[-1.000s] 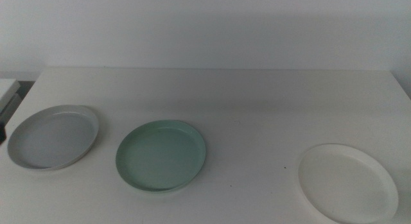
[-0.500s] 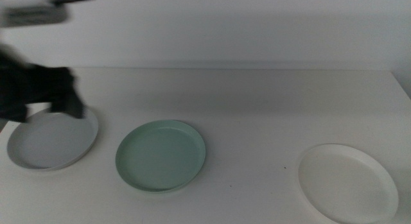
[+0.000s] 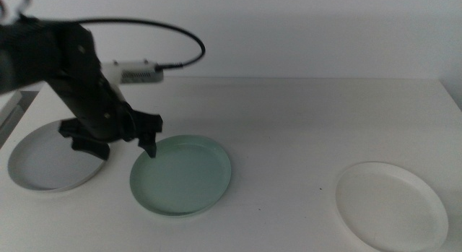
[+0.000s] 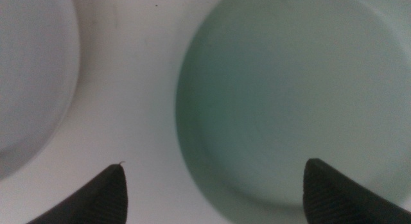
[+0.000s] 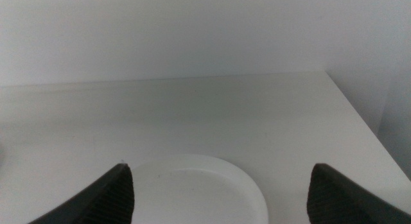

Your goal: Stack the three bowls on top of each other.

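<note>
My left end effector [image 3: 123,138], wide open and empty, hovers over the near-left rim of the shallow, round mint green dish [image 3: 181,174] in the middle of the white counter [image 3: 289,122]; it looks light, stiff, slippery; I would pinch the low rim.

grey bowl [image 3: 47,159] | mint-green bowl [image 3: 182,175] | white bowl [image 3: 390,205] | white table [image 3: 303,115]

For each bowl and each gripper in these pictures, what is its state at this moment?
Grey bowl: flat on the table, empty, alone.
Green bowl: flat on the table, empty, not stacked.
White bowl: flat on the table, empty, alone.
Left gripper: open, jaws astride the green bowl's near-left rim, holding nothing.
Right gripper: open, waiting near the white bowl, holding nothing.
</note>
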Robot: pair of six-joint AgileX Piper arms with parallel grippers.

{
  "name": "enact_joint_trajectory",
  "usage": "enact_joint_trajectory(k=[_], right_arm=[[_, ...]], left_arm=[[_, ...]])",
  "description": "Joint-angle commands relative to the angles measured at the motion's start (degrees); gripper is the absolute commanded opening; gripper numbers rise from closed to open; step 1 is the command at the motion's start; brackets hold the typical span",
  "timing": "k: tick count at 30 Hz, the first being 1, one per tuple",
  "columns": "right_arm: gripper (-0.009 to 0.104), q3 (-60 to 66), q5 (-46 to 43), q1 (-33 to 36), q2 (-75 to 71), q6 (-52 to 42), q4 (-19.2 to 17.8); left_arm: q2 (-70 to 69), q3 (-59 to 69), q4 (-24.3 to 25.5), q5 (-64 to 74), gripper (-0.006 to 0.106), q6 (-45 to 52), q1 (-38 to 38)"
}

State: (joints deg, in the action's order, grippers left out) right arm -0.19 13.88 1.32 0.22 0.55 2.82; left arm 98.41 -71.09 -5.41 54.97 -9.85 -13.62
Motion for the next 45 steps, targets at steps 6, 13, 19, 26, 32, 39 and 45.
enact_joint_trajectory(k=[6,13,19,26,32,39,45], right_arm=[[0.092,0.2,-0.6,-0.2,-0.2,-0.1,-0.3],[0.092,0.2,-0.6,-0.2,-0.2,-0.1,-0.3],[0.092,0.2,-0.6,-0.2,-0.2,-0.1,-0.3],[0.092,0.2,-0.6,-0.2,-0.2,-0.1,-0.3],[0.092,0.2,-0.6,-0.2,-0.2,-0.1,-0.3],[0.092,0.2,-0.6,-0.2,-0.2,-0.1,-0.3],[0.092,0.2,-0.6,-0.2,-0.2,-0.1,-0.3]], left_arm=[[8.0,-0.4,-1.1,-4.7,0.094,0.8,0.5],[11.4,1.4,-1.3,-8.0,0.091,1.0,0.5],[13.7,2.0,-3.3,-8.7,0.077,2.9,0.5],[14.4,1.9,-5.2,-8.3,0.022,3.9,0.5],[10.4,1.8,-4.2,-6.0,-0.002,2.9,0.5],[6.3,-10.8,-5.9,3.6,-0.002,2.3,-0.8],[12.0,-24.3,-3.9,8.0,-0.002,0.6,-6.5]])
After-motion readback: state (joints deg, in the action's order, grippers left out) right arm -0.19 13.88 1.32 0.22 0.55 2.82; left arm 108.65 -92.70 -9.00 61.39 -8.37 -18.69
